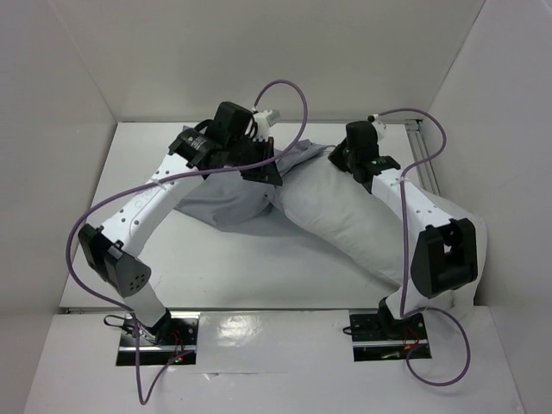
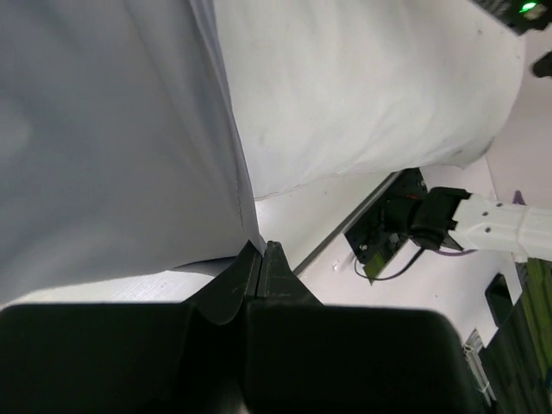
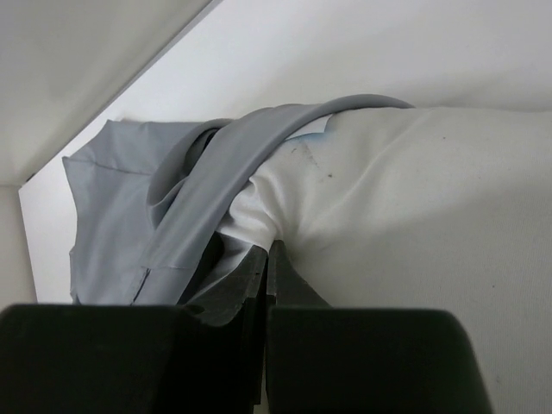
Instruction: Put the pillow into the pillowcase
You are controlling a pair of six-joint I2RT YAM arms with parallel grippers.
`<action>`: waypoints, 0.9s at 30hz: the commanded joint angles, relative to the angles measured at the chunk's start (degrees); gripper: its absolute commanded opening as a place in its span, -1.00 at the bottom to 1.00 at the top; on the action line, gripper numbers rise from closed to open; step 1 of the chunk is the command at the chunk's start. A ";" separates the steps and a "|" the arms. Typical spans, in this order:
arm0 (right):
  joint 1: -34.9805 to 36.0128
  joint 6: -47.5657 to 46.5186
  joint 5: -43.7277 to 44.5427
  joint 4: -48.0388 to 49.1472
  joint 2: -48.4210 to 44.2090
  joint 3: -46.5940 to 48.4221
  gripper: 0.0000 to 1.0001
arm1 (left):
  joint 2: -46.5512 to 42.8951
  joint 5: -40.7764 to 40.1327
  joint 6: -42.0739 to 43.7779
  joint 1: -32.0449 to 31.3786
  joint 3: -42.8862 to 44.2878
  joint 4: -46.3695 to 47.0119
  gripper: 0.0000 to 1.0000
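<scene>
The white pillow [image 1: 336, 216] lies slantwise from the table's middle to the near right. Its far end sits in the mouth of the grey pillowcase [image 1: 220, 200], which lies crumpled to its left. My left gripper [image 1: 263, 172] is shut on the pillowcase's edge and holds it raised; in the left wrist view [image 2: 260, 248] the grey cloth [image 2: 112, 129] hangs from the jaws beside the pillow [image 2: 362, 86]. My right gripper [image 1: 338, 158] is shut on a pinch of pillow fabric at the far end; the right wrist view [image 3: 269, 248] shows the pillow [image 3: 414, 198] and the pillowcase's rim [image 3: 216, 164] draped over it.
White walls close in the table at the left, back and right. An aluminium rail [image 1: 423, 147] stands at the back right. Purple cables [image 1: 289, 86] loop above both arms. The right arm's base plate [image 2: 388, 228] sits at the near edge.
</scene>
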 commanded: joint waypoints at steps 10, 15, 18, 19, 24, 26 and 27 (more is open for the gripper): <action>2.91 -5.66 -2.54 3.75 -9.59 -5.87 -1.00 | 5.16 15.68 6.23 0.25 9.30 -8.96 0.76; 3.43 -6.19 -8.52 10.61 -16.10 -20.20 -1.00 | 6.67 11.11 9.31 1.82 10.52 -13.36 0.94; 3.43 -7.50 -10.54 11.14 -17.16 -21.54 -1.00 | 6.67 11.11 8.27 3.93 9.82 -8.55 0.40; 3.43 -7.50 -10.55 11.66 -17.16 -22.41 -1.00 | 7.62 9.97 7.65 5.07 9.82 -7.22 0.22; 3.43 -9.35 -11.95 13.08 -17.16 -22.95 -1.00 | 18.25 4.00 5.72 5.61 20.52 -5.19 0.55; 3.43 -9.35 -11.95 12.38 -15.76 -22.24 -1.00 | 24.31 1.97 4.40 5.61 26.32 -5.19 0.61; 3.43 -9.96 -12.47 11.85 -15.75 -21.55 -1.00 | 25.98 1.44 3.26 5.61 28.69 -5.71 0.61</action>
